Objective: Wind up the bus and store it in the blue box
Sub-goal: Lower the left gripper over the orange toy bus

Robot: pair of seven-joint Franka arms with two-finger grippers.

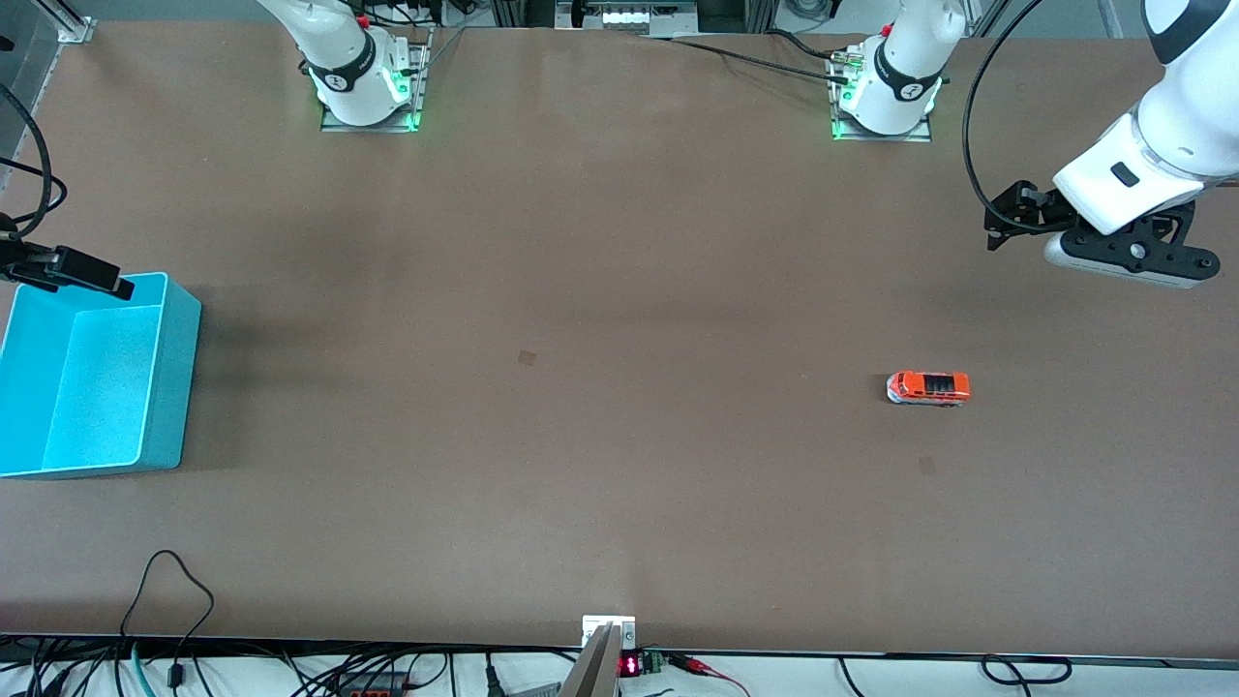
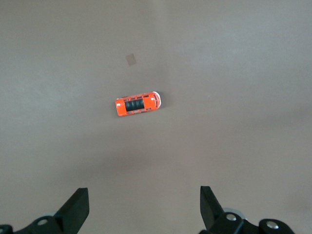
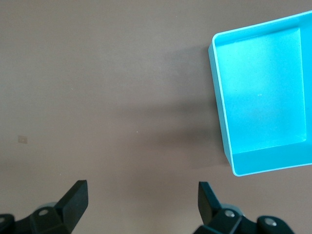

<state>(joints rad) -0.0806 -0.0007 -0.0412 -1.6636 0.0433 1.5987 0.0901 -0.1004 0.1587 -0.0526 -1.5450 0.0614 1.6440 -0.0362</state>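
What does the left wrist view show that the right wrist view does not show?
Only the left wrist view shows the bus, standing alone on the table with the open left gripper above the table beside it, and nothing held.

Only the right wrist view shows the blue box, which has nothing in it, with the open right gripper above the table beside it.

Both views show the bare brown table, one small pale mark on it, and two open black gripper fingers.

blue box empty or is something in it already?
Empty. The blue box shows only bare floor in the right wrist view; the bus sits on the table toward the left arm's end.
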